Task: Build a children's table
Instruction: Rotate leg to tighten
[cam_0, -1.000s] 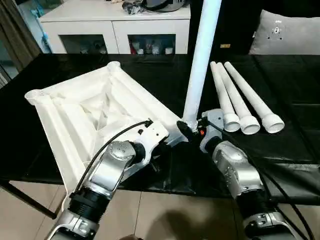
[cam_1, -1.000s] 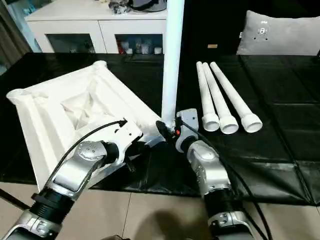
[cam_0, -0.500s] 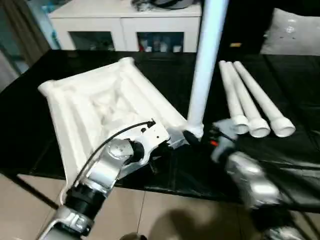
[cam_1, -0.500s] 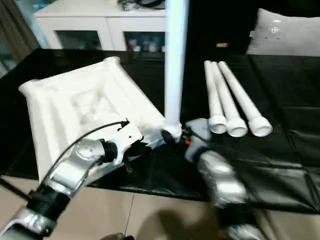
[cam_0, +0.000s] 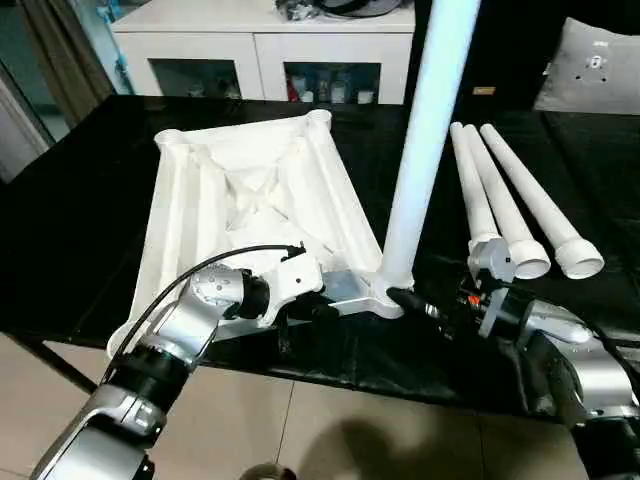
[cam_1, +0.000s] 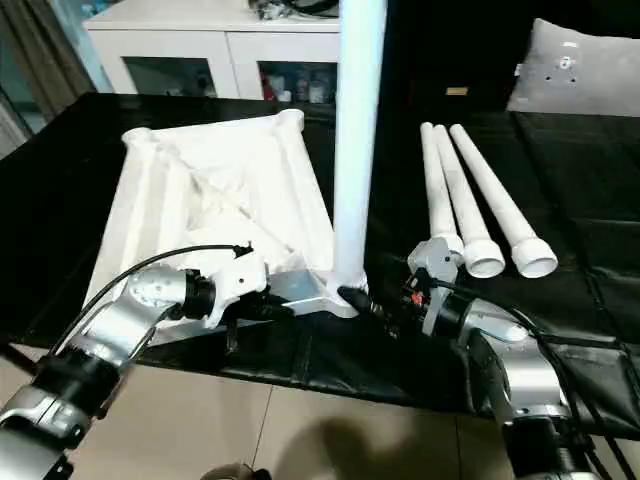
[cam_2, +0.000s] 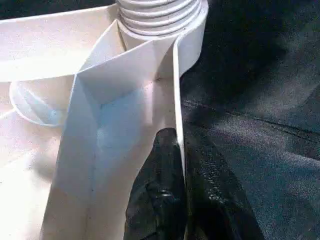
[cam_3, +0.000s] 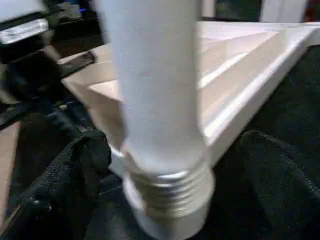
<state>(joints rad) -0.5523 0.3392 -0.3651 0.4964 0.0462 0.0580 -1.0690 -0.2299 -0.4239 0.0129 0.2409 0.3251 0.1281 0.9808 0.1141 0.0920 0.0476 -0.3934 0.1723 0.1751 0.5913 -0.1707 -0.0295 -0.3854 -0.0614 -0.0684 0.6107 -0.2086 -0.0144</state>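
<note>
The white tabletop (cam_0: 250, 200) lies underside up on the black table, ribs showing. One white leg (cam_0: 425, 150) stands upright in its near right corner socket (cam_0: 385, 297); the leg's threaded base (cam_3: 167, 192) shows above the socket. My left gripper (cam_0: 322, 308) is shut on the tabletop's thin rim beside that corner, one black finger (cam_2: 160, 200) on each side of the wall. My right gripper (cam_0: 415, 300) is open, its fingers (cam_3: 65, 185) spread either side of the leg's base without touching it. Three more legs (cam_0: 515, 205) lie side by side to the right.
A grey cushion (cam_0: 600, 65) sits at the back right, and a white cabinet (cam_0: 270, 40) stands behind the table. The table's front edge (cam_0: 330, 375) runs just below both grippers, with tiled floor beyond it.
The camera has shifted. The tabletop has swung round, its far end now nearer the lying legs. My right gripper has drawn back from the leg's base and opened; the left still holds the rim.
</note>
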